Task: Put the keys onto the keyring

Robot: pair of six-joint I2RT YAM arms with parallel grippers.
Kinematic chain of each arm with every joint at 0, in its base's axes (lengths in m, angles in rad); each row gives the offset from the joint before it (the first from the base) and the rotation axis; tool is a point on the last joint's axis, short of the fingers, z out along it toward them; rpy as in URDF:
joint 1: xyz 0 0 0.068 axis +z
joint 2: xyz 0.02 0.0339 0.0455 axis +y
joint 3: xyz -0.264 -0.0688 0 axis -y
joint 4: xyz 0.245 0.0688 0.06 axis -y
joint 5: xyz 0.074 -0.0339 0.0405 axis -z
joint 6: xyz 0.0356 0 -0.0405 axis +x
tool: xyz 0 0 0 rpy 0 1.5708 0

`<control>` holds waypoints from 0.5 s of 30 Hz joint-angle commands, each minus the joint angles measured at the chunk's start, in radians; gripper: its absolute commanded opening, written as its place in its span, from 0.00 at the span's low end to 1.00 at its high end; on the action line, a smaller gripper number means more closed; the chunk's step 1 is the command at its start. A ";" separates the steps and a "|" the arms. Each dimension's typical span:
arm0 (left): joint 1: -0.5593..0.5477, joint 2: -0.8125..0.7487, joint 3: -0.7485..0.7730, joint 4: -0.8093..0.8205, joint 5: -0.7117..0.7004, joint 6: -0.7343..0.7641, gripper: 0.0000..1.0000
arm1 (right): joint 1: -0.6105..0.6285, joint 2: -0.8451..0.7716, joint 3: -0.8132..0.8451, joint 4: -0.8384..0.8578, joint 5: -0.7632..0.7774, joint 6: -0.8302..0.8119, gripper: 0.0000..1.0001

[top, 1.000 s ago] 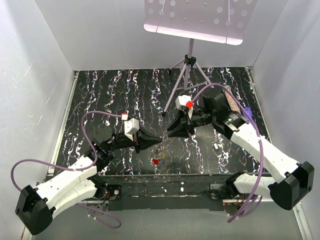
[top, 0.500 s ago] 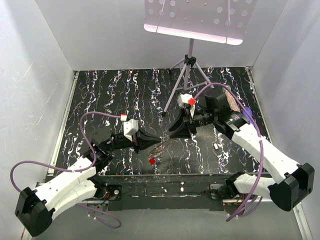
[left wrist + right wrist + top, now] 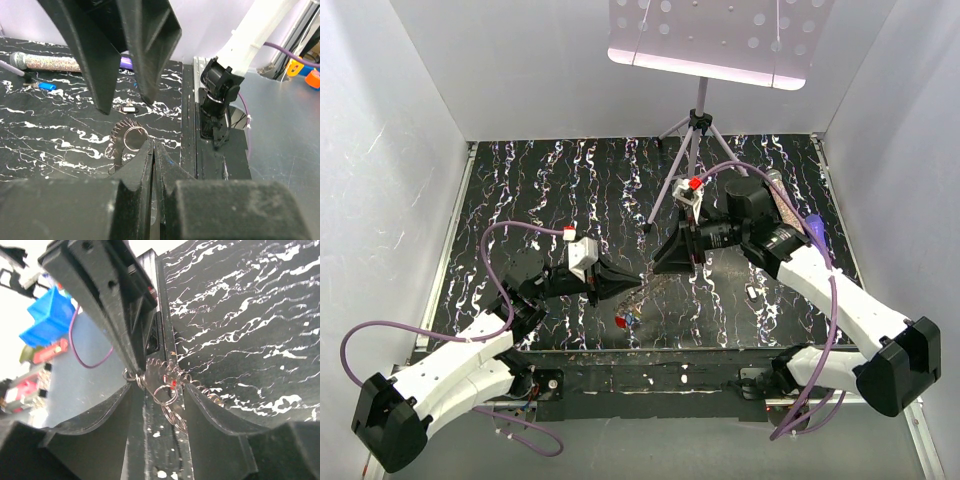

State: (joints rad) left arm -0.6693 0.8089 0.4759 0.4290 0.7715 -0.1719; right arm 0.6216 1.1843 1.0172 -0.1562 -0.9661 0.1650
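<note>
The keyring (image 3: 126, 141), a thin coiled metal loop with smaller rings on it, hangs from my left gripper (image 3: 152, 146), which is shut on it well above the table. In the top view the keyring (image 3: 646, 292) trails from the left gripper (image 3: 638, 283), with its small red piece (image 3: 623, 321) below. My right gripper (image 3: 159, 402) is open; the keyring's (image 3: 171, 388) coil and rings lie between its fingers, and no contact shows. In the top view the right gripper (image 3: 663, 262) faces the left one closely. A blue-headed key (image 3: 46, 86) lies far back on the table.
A glittery stick-like object (image 3: 784, 207) with a purple end lies at the right of the black marbled table (image 3: 550, 180). A small dark tag (image 3: 752, 291) lies near the right arm. A tripod stand (image 3: 692, 140) rises at the back, just behind the right gripper.
The right gripper's jaws have opened wider and its wrist has shifted slightly back. The keyring strand now sags from the left gripper, and the red piece has moved a little left.
</note>
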 commanded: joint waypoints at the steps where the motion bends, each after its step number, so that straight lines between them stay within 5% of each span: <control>1: 0.005 -0.011 0.064 -0.061 0.034 0.083 0.00 | -0.005 0.026 0.044 0.049 0.104 0.260 0.54; 15: 0.022 0.004 0.102 -0.128 0.051 0.154 0.00 | -0.005 0.098 0.103 -0.080 0.083 0.294 0.51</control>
State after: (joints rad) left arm -0.6579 0.8124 0.5457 0.2737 0.8028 -0.0303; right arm 0.6209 1.2846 1.0531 -0.2371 -0.8394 0.4644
